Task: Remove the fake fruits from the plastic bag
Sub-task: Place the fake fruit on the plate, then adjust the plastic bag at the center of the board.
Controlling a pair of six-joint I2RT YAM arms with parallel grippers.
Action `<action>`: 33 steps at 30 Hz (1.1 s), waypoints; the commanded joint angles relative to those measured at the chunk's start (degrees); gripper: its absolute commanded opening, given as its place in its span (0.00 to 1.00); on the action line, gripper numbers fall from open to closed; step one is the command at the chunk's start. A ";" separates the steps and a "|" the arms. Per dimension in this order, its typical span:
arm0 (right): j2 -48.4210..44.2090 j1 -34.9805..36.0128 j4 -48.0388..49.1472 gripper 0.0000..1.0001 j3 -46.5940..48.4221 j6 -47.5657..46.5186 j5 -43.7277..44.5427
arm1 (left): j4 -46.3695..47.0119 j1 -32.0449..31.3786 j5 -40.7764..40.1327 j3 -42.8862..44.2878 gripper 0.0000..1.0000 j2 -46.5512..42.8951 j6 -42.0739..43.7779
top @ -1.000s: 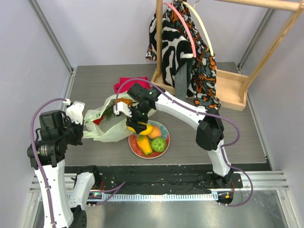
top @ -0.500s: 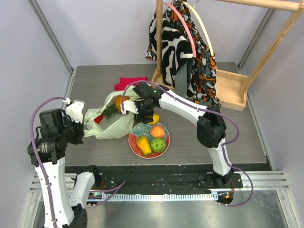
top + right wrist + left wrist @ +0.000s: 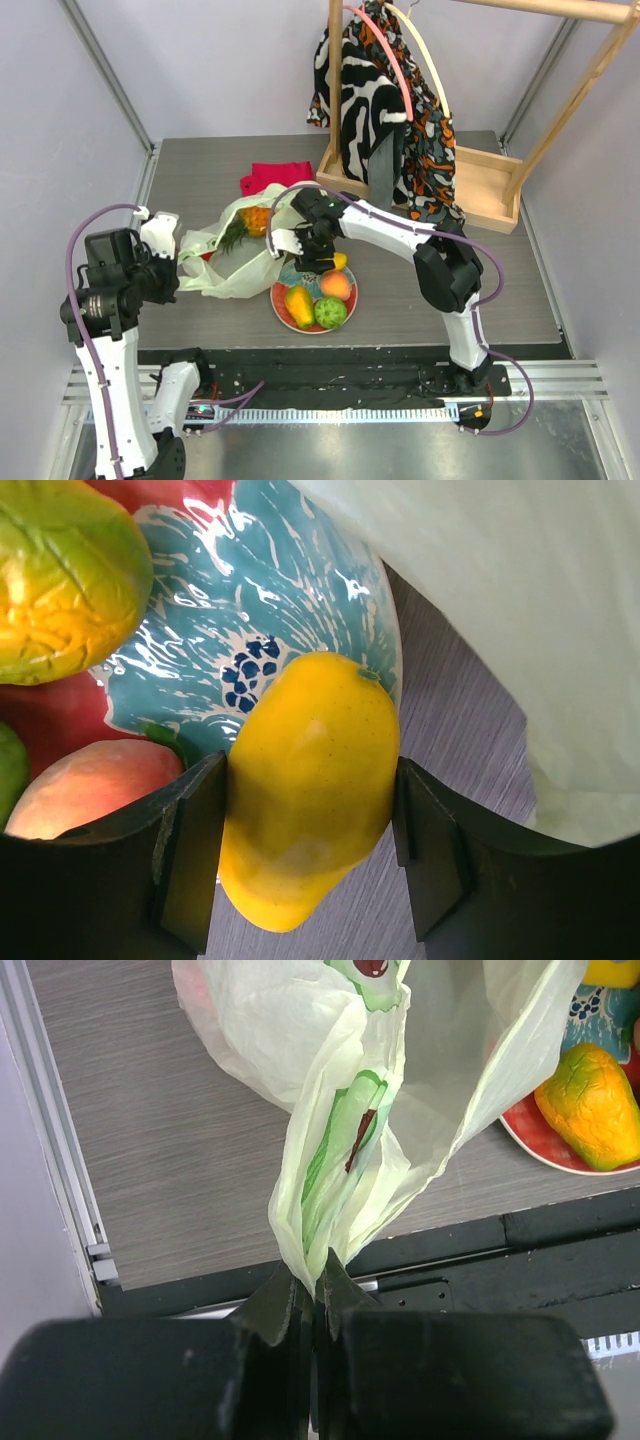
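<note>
Grey wood-grain table (image 3: 200, 190), seen from its near edge. Four things rest directly on the surface.

(a) Round plate (image 3: 280, 310), red rim and teal centre, close to the near edge at about its middle.
(b) Pale yellow-green plastic bag (image 3: 230, 270), crumpled, left of the plate and meeting its left rim, spreading toward the table's middle.
(c) Red cloth (image 3: 272, 176), folded flat, nearer the far edge, left of centre, partly behind the bag.
(d) Wooden rack (image 3: 485, 195), its tray-like base occupying the far right corner, just beside the cloth.
</note>
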 commanded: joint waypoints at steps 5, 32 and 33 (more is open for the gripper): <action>-3.26 0.21 -0.08 0.62 -0.28 -2.49 -1.65 | -0.84 0.92 1.18 -0.37 0.00 0.55 -0.79; -0.37 5.13 13.18 0.66 21.69 36.44 -14.59 | -5.94 0.84 -1.98 7.80 0.00 0.47 0.53; 0.69 6.62 14.75 0.65 22.48 36.79 -12.75 | -6.46 0.92 -1.90 7.98 0.00 0.03 0.88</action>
